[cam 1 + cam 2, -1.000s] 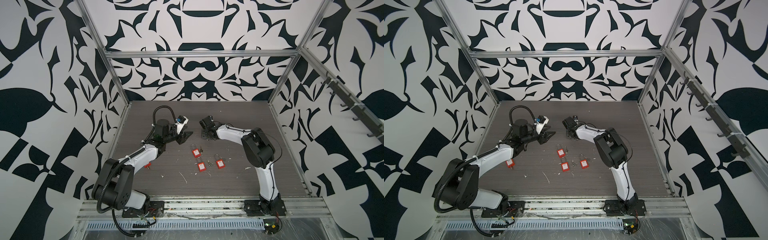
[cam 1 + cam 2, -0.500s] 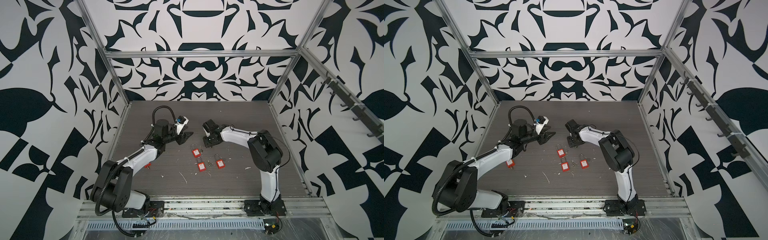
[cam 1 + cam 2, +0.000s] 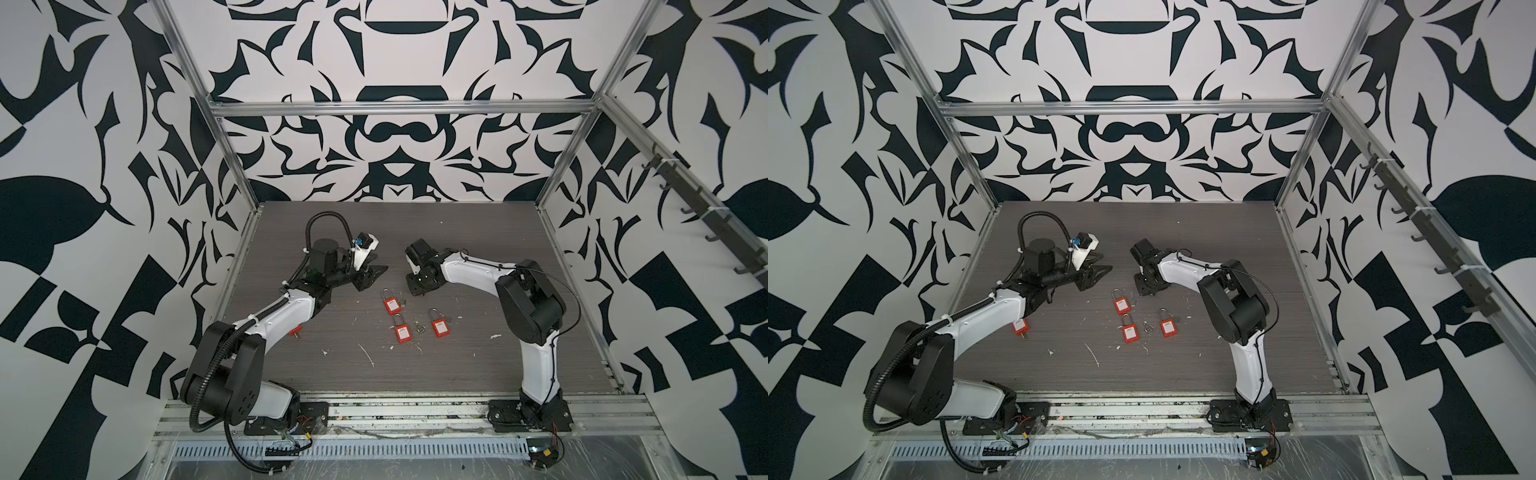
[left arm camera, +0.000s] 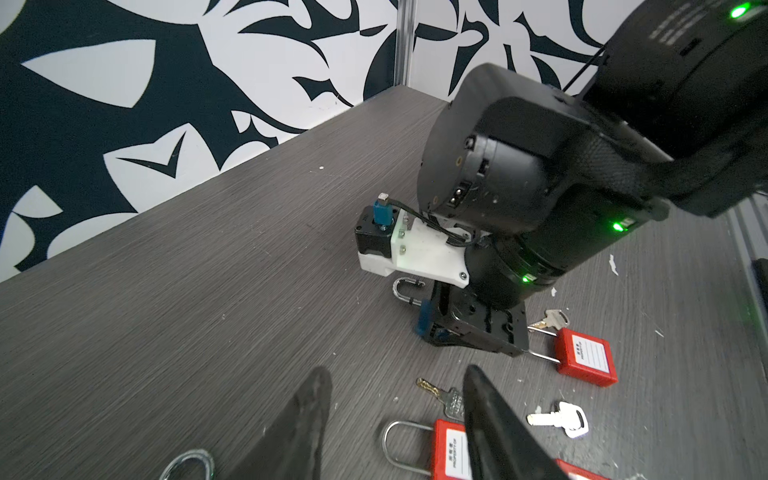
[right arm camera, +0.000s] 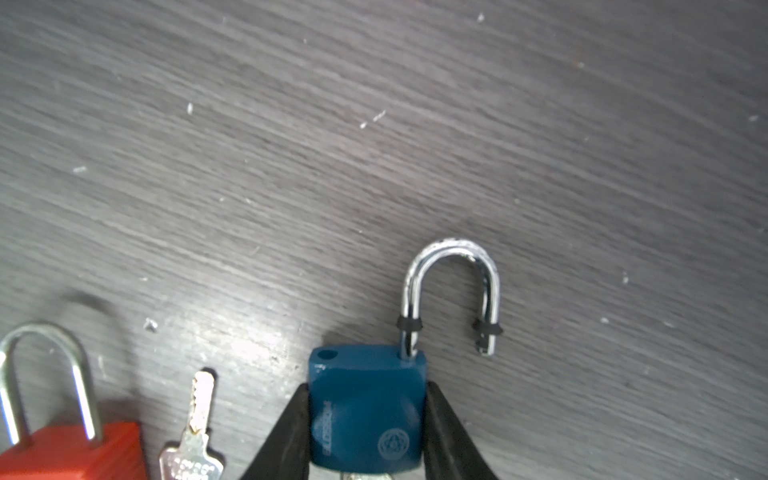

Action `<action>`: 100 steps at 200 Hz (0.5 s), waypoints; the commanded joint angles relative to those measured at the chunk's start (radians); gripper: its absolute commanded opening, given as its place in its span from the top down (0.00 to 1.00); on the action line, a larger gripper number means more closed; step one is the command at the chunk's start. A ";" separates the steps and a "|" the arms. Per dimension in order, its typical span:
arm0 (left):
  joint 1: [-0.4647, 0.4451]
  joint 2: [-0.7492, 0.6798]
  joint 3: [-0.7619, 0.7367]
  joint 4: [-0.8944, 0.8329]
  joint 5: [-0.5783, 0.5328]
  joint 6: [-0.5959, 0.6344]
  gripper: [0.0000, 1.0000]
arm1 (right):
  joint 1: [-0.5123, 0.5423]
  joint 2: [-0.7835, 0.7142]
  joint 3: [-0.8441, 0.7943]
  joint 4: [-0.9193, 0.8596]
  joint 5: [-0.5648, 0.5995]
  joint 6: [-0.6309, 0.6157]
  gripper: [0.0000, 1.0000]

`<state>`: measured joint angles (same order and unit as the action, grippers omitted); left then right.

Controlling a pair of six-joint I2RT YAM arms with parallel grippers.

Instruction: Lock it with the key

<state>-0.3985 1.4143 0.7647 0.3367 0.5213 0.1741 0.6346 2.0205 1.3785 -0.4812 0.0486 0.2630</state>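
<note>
The right fingers (image 5: 286,440) are gripping a blue padlock (image 5: 365,399) with its shackle (image 5: 451,248) open, while the left fingers (image 4: 299,428) are hovering apart and empty above the worktop (image 4: 208,291).

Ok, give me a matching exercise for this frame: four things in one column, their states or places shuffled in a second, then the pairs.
Things:
1. blue padlock
2. left pincer
3. right pincer
4. loose key

States:
A. lying untouched on the table
B. open, holding nothing
C. shackle swung open
D. shut on the blue padlock

Pairs: 1-C, 2-B, 3-D, 4-A
</note>
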 commanded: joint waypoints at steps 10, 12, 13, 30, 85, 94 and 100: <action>-0.002 -0.001 0.035 -0.029 0.034 -0.002 0.46 | 0.002 -0.071 0.007 -0.065 0.004 -0.096 0.65; -0.002 0.000 0.036 -0.030 0.034 -0.002 0.46 | 0.002 -0.080 0.006 -0.061 0.002 -0.105 0.65; -0.003 -0.001 0.036 -0.030 0.034 -0.001 0.46 | 0.001 -0.085 0.005 -0.060 0.001 -0.109 0.66; -0.003 -0.001 0.036 -0.035 0.043 0.008 0.46 | 0.001 -0.169 -0.023 -0.022 -0.020 -0.197 0.67; -0.002 0.014 0.071 -0.049 0.145 0.094 0.46 | 0.002 -0.457 -0.172 0.058 -0.191 -0.579 0.73; -0.003 0.014 0.082 -0.060 0.178 0.122 0.46 | 0.000 -0.502 -0.194 0.060 -0.225 -0.634 0.73; -0.002 0.015 0.088 -0.066 0.204 0.142 0.46 | -0.002 -0.535 -0.209 0.060 -0.251 -0.672 0.73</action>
<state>-0.3988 1.4170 0.8051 0.3016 0.6121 0.2317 0.6346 1.5944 1.2160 -0.4564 -0.0830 -0.1814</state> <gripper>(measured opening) 0.536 0.409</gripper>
